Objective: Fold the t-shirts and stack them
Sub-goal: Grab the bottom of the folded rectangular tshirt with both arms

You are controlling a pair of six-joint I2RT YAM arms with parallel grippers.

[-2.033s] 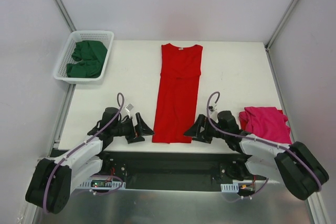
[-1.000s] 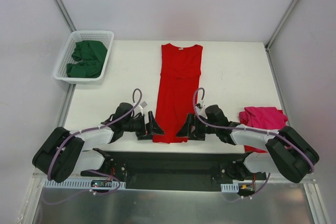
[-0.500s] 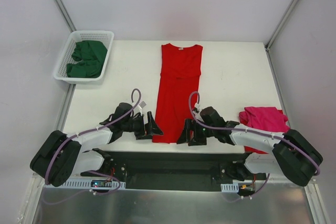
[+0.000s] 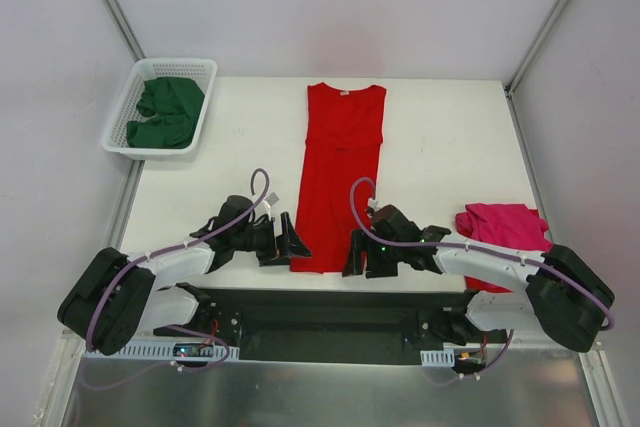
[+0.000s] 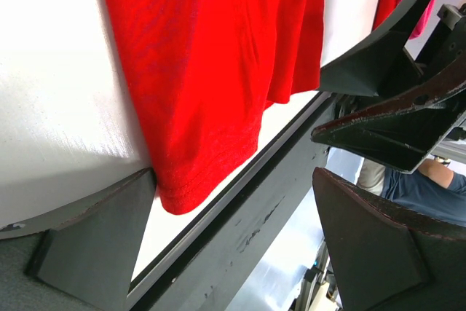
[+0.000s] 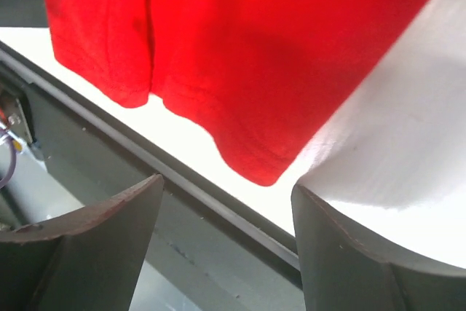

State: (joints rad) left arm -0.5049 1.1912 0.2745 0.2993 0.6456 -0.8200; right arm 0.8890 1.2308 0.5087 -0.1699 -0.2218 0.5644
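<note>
Left gripper (image 4: 290,244): wide, flanking the near left hem corner of the red t-shirt (image 4: 340,167). Right gripper (image 4: 357,255): jaws apart around the right hem corner, nothing pinched yet. Sleeves already folded in, leaving a long strip stretching ahead on the surface (image 4: 440,137); crosswise fold likely left. Farther right, magenta t-shirt (image 4: 505,232), folded, stacked on another red one. Far ahead-left, green t-shirts (image 4: 165,112) heaped in the basket (image 4: 118,122).

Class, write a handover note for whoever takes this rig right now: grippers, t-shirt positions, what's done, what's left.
Left gripper: open, at red t-shirt, near-left hem corner.
Right gripper: open, at its near-right hem corner.
Pink t-shirt: table's right near edge. Green t-shirts: in the basket, far left.
Done: red narrowed into a long strip.
Left: fold red crosswise, stack, then the green ones.
</note>
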